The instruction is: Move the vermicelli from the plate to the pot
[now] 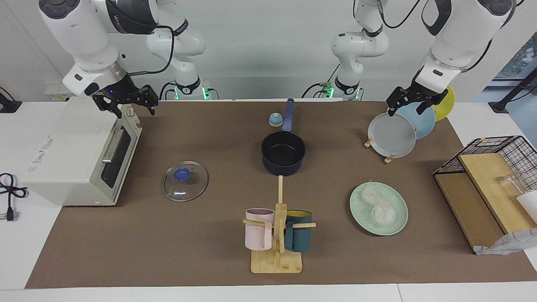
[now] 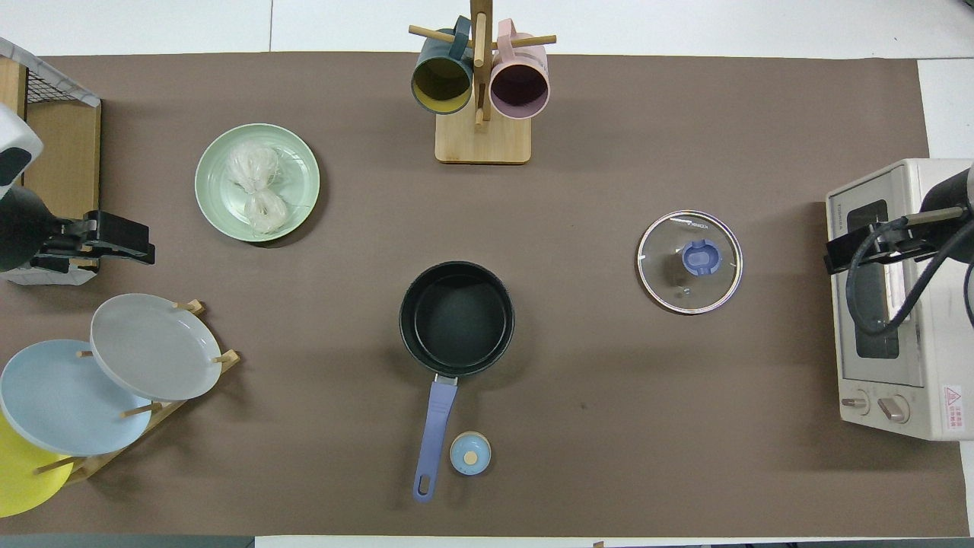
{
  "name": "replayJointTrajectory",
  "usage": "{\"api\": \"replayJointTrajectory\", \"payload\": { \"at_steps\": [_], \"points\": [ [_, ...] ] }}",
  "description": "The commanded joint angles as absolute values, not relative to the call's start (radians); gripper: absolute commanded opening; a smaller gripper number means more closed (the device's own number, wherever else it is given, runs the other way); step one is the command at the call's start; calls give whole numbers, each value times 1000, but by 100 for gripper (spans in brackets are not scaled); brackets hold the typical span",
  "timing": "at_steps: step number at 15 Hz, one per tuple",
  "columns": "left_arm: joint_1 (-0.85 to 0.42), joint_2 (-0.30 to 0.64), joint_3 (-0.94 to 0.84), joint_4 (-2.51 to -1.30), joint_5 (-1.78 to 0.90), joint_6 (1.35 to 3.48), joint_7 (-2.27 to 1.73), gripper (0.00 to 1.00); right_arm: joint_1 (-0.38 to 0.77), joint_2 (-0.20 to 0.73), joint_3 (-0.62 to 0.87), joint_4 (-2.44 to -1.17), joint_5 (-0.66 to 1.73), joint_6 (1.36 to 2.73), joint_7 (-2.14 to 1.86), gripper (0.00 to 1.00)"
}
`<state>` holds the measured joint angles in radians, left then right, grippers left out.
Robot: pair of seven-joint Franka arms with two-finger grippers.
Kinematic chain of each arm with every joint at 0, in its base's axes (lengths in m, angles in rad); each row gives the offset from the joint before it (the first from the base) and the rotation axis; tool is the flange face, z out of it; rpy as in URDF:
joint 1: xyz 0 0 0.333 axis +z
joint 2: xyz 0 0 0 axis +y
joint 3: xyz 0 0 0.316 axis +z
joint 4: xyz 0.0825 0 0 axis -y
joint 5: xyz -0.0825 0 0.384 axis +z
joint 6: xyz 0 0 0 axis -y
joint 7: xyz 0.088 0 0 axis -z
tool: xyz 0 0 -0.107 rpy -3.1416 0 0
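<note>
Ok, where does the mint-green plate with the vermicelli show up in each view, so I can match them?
Facing view: the plate lies low in the picture, right of centre, with the vermicelli on it.
Overhead view: the plate lies in the upper left part of the picture, with the vermicelli on it.
Shared landmark: the pot near the middle of the table; the plate is farther from the robots than it, toward the left arm's end.

bare mat [image 1: 335,167] lies open between pot [image 1: 283,156] and plate [image 1: 396,224].

A mint-green plate [image 1: 379,208] carries whitish translucent vermicelli [image 1: 378,205]; the navy pot [image 1: 283,152] is black inside with a blue handle.
</note>
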<state>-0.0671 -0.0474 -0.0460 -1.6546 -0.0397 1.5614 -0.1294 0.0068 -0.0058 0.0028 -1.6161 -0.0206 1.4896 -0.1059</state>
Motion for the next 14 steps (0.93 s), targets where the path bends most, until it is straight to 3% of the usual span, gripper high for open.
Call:
{"api": "replayJointTrajectory", "payload": {
  "at_steps": [1, 6, 9, 14],
  "points": [
    [-77, 6, -40, -1644, -67, 1623, -158, 100, 0, -14, 11, -1618, -9, 1505, -92, 100],
    [-94, 320, -43, -1556, -63, 1857, -222, 100, 0, -20, 14, -1649, -9, 1575, -94, 100],
    [-104, 472, -38, -1548, -52, 2035, -319, 100, 37, -49, 17, -1771, -9, 1699, -95, 100],
    [-103, 560, -34, -1537, -52, 2170, -411, 100, 44, 41, 17, -1911, -6, 1926, -89, 100]
  ]
}}
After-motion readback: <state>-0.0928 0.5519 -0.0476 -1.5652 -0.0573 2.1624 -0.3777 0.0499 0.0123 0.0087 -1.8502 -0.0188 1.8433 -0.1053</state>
